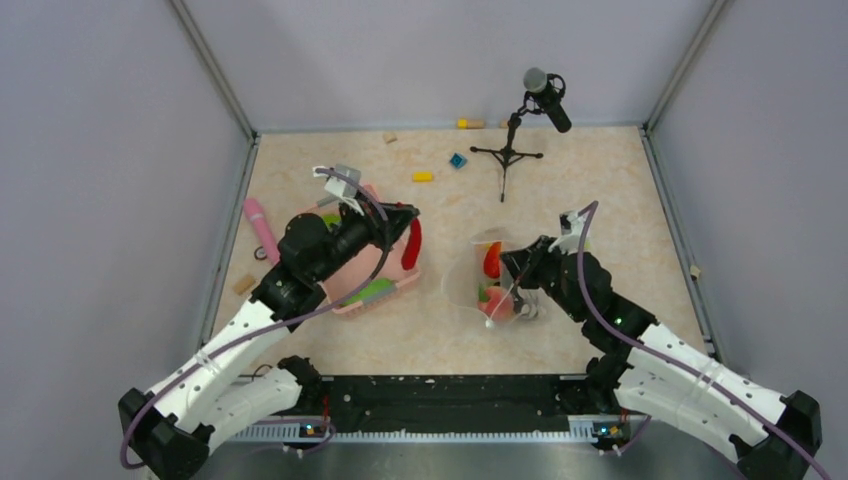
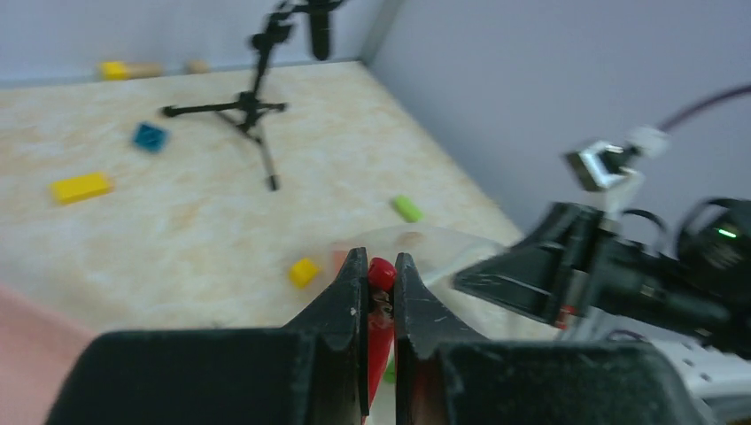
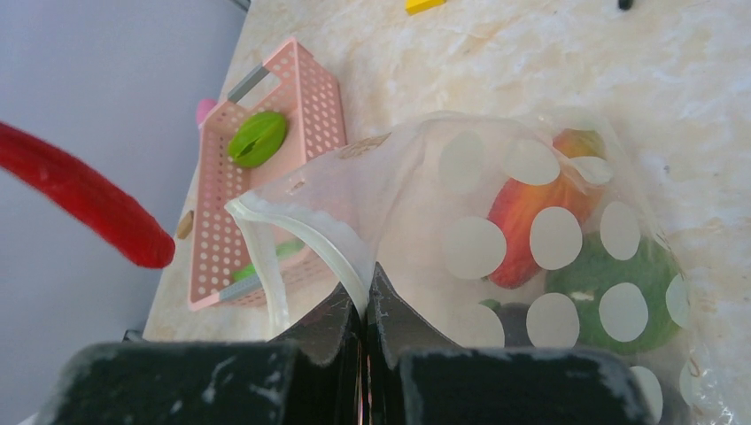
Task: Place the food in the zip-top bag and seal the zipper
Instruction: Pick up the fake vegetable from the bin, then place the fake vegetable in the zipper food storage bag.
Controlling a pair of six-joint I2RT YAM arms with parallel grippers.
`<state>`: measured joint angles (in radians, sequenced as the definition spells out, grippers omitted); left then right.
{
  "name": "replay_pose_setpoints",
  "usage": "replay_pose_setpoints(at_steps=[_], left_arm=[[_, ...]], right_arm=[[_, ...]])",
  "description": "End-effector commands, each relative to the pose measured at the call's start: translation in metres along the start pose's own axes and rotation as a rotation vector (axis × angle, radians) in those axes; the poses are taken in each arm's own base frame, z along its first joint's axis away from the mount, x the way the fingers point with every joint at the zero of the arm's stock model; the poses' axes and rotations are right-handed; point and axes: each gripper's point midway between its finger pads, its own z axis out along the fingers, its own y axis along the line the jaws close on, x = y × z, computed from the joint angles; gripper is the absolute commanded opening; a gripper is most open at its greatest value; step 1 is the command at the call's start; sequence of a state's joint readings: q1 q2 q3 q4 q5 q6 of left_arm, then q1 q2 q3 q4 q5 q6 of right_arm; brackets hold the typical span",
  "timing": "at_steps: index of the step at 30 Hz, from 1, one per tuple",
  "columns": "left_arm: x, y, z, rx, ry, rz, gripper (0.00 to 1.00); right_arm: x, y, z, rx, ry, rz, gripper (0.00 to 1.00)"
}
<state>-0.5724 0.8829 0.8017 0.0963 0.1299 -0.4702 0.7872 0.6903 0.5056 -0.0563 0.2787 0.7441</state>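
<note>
Near right, the right claw (image 3: pixel 366 305) is pressed together on the zipper (image 3: pixel 301 232), holding the mouth of the zip-top bag (image 3: pixel 496 204) up off the table (image 1: pixel 600 200), with at least 2 food pieces inside. Farther left, above the pink basket's (image 3: pixel 310 97) right edge, the left claw (image 2: pixel 381 266) pinches the red chili (image 3: pixel 80 186). Best to carry it right, tip down, and let go only once past the raised lip.

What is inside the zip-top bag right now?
Through the clear zip-top bag: a red-orange fruit, a green round piece and a dark piece. Its white dots and folds hide parts; anything underneath cannot be told.
</note>
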Motion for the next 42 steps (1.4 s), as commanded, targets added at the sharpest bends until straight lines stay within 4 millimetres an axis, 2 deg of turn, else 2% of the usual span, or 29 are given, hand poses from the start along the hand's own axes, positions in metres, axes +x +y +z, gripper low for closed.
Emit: replay_pose_setpoints(at_steps=[1,5,11,14,19,31,35,42], left_arm=[[-0.029,-0.090,-0.012,0.336,-0.115,0.005,0.00],[-0.025,-0.123,-0.011,0.430,-0.104,0.002,0.00],[-0.015,-0.154,-0.009,0.537,-0.095,0.042,0.00],[-0.011,-0.162,-0.011,0.547,-0.121,0.086,0.00],[0.006,-0.154,0.001,0.482,-0.136,0.131,0.00],[0.069,-0.131,0.036,0.281,-0.094,0.203,0.00],[0.086,-0.130,0.040,0.230,-0.064,0.246,0.01],[0.109,-0.124,0.035,0.180,-0.008,0.270,0.20]], right_arm=[[-0.020,0.041,-0.005,-0.137,-0.010,0.048,0.00],[-0.029,0.061,-0.007,-0.203,-0.013,0.090,0.00],[-0.035,0.083,-0.003,-0.278,-0.009,0.195,0.00],[-0.034,0.089,0.002,-0.286,0.006,0.230,0.00],[-0.029,0.086,0.005,-0.277,0.015,0.275,0.00],[-0.032,0.067,-0.001,-0.226,-0.041,0.313,0.00],[-0.032,0.062,0.000,-0.200,-0.050,0.315,0.00],[-0.035,0.049,0.000,-0.143,-0.084,0.322,0.00]])
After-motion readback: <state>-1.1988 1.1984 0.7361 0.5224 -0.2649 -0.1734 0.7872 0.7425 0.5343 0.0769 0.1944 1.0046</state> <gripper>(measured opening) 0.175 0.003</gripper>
